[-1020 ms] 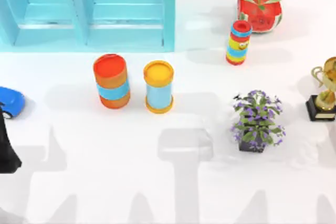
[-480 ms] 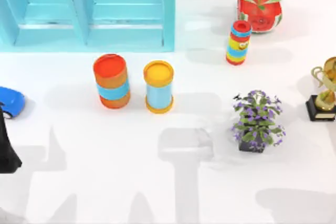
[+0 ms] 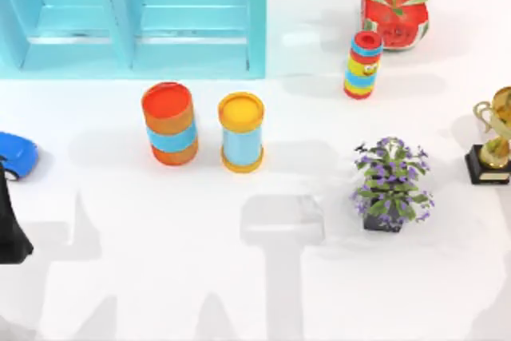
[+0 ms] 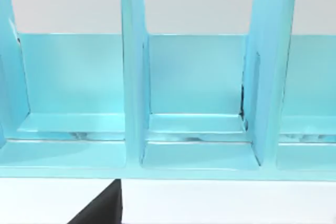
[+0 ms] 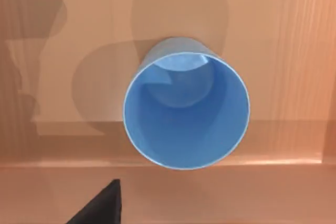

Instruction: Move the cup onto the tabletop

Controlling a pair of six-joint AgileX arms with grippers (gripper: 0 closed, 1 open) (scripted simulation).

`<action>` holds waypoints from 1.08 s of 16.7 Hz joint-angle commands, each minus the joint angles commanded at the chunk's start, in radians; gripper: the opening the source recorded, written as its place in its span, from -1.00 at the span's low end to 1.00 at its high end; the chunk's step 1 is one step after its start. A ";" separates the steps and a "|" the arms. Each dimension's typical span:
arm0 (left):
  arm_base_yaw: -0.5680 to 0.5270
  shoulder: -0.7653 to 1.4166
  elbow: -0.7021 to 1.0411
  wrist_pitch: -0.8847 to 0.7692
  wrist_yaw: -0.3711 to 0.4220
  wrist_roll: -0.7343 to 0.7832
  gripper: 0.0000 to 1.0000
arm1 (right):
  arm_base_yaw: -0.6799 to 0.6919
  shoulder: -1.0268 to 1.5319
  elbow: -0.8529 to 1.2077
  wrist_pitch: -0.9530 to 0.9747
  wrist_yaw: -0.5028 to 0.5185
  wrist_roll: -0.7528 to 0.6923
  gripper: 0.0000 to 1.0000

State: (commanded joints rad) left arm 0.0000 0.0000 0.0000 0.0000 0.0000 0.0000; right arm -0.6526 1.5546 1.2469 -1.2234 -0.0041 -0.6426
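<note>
One smooth round blue cup (image 5: 186,109) stands on wood-grained surface (image 5: 294,51).

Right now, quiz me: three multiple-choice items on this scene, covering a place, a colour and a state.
1. The cup stands on:
A. a brown wooden surface
B. a green tray
C. a red plate

2. The toy car at the tabletop's left edge is:
A. yellow
B. blue
C. pink

3. The cup is:
A. lying on its side
B. upside down
C. upright and empty

Answers:
1 A, wood grain surrounds it in the right wrist view.
2 B, its body is blue.
3 C, its open rim faces the camera and its bare bottom shows.
</note>
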 joint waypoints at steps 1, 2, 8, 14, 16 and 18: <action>0.000 0.000 0.000 0.000 0.000 0.000 1.00 | -0.011 0.023 0.019 -0.019 0.000 -0.010 1.00; 0.000 0.000 0.000 0.000 0.000 0.000 1.00 | -0.017 0.035 0.029 -0.029 0.000 -0.016 1.00; 0.000 0.000 0.000 0.000 0.000 0.000 1.00 | -0.014 0.036 0.027 -0.027 0.000 -0.016 1.00; 0.000 0.000 0.000 0.000 0.000 0.000 1.00 | -0.013 0.075 -0.085 0.127 0.000 -0.013 1.00; 0.000 0.000 0.000 0.000 0.000 0.000 1.00 | -0.013 0.089 -0.122 0.170 0.000 -0.012 1.00; 0.000 0.000 0.000 0.000 0.000 0.000 1.00 | -0.013 0.103 -0.156 0.224 0.000 -0.012 1.00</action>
State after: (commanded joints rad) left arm 0.0000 0.0000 0.0000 0.0000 0.0000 0.0000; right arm -0.6652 1.6577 1.0909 -0.9991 -0.0040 -0.6542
